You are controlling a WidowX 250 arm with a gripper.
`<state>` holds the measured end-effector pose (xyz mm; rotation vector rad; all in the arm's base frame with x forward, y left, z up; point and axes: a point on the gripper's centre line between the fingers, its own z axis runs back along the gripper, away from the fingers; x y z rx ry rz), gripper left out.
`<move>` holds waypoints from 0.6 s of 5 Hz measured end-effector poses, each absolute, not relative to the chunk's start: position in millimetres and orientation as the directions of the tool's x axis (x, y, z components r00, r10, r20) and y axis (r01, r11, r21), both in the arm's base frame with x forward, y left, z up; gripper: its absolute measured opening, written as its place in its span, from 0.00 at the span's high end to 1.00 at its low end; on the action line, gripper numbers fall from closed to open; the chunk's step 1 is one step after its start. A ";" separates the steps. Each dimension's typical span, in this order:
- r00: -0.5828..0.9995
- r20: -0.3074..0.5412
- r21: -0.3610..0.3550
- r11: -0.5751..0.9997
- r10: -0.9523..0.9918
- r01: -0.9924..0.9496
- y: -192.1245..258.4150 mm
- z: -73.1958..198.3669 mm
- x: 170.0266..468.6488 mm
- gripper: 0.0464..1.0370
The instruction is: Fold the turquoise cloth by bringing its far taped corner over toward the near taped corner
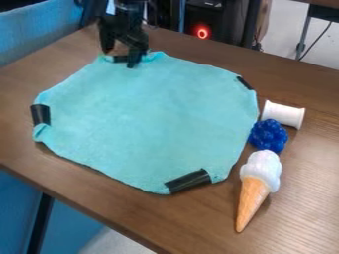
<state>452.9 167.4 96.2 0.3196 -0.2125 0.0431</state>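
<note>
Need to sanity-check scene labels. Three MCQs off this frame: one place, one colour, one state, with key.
1. Where is the gripper?
A) over the ice cream
B) at the far edge of the cloth
C) beside the spool

2. What colour is the spool?
A) white
B) green
C) red

3. How is the ice cream placed?
A) upright on its tip
B) wrapped in the cloth
C) lying on the table

Key:
1 B: it hangs down at the cloth's edge farthest from the camera.
2 A: its whole visible surface is white, next to the blue ball.
3 C: its length lies along the wood, right of the cloth in the view.
</note>
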 end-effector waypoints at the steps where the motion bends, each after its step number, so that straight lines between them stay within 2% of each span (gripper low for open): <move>1: 0.985 0.169 0.209 0.975 0.038 -0.073 168.6 91.7 452.6 0.35; 2: 0.987 0.154 0.156 0.986 0.038 -0.062 165.7 90.1 450.6 0.65; 3: 0.987 0.157 0.133 0.989 0.044 -0.065 164.7 90.3 450.0 0.87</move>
